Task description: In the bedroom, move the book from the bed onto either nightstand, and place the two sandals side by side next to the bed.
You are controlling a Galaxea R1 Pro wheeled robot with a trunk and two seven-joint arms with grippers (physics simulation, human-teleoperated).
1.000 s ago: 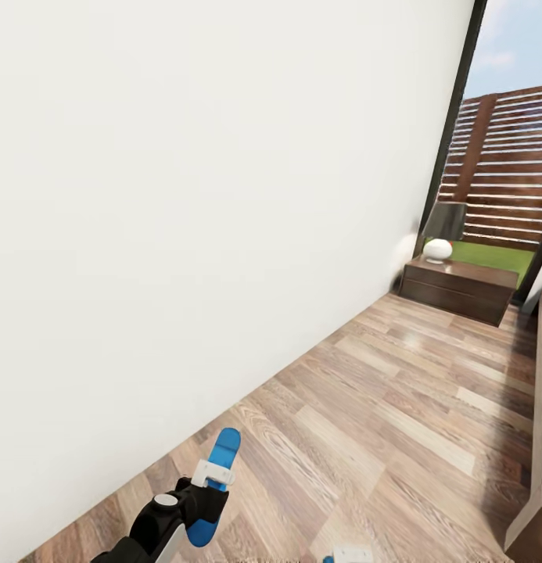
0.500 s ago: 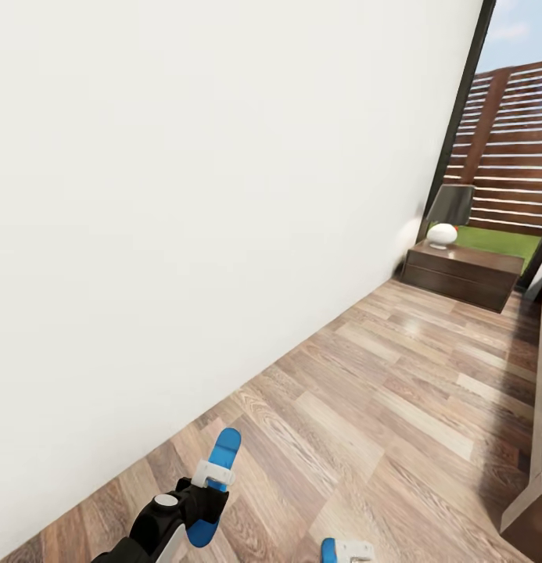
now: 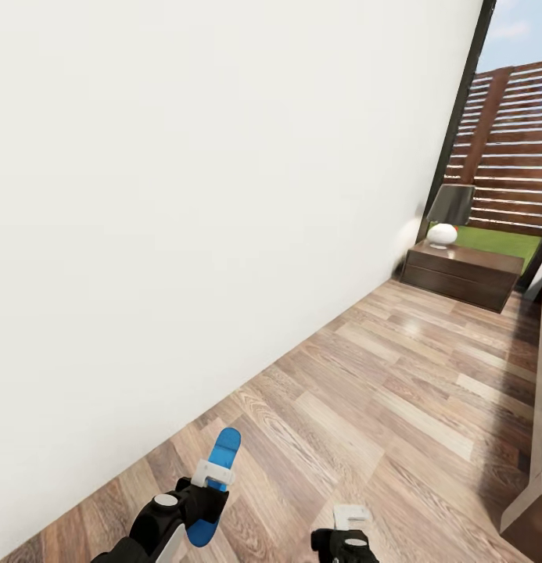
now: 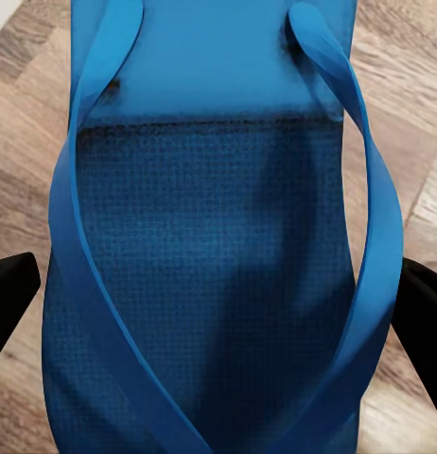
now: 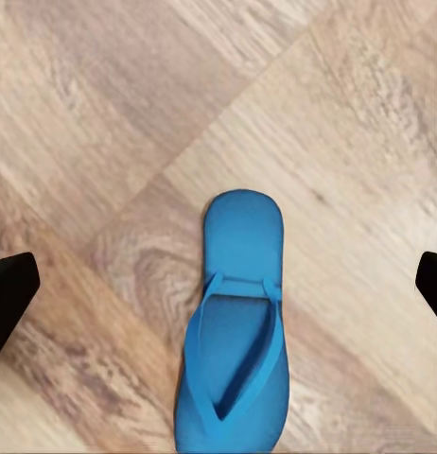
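In the head view my left gripper [image 3: 214, 474] is shut on one bright-blue sandal [image 3: 218, 463], holding it above the wood floor beside the white wall. The left wrist view shows that sandal [image 4: 214, 274] close up, with a black finger [image 4: 8, 301] at each side. My right gripper [image 3: 347, 522] is open at the head view's bottom edge. In its wrist view the second sandal [image 5: 235, 326] lies flat on the planks, straps up, well clear of the spread fingers [image 5: 10, 288]. A dark-brown nightstand [image 3: 458, 275] stands far ahead by the window. The bed's edge [image 3: 541, 469] runs along the right. The book is out of view.
A white wall [image 3: 184, 219] closes off the left side. On the nightstand sits a lamp [image 3: 447, 213] with a white base and a dark shade. Behind it a black-framed window shows a slatted fence [image 3: 505, 148] and grass. Open plank floor [image 3: 396, 375] stretches between wall and bed.
My right gripper has come up further into the head view, and the blue bit seen beside it half a second ago is gone. The camera shifted slightly earlier. The left gripper still holds its sandal.
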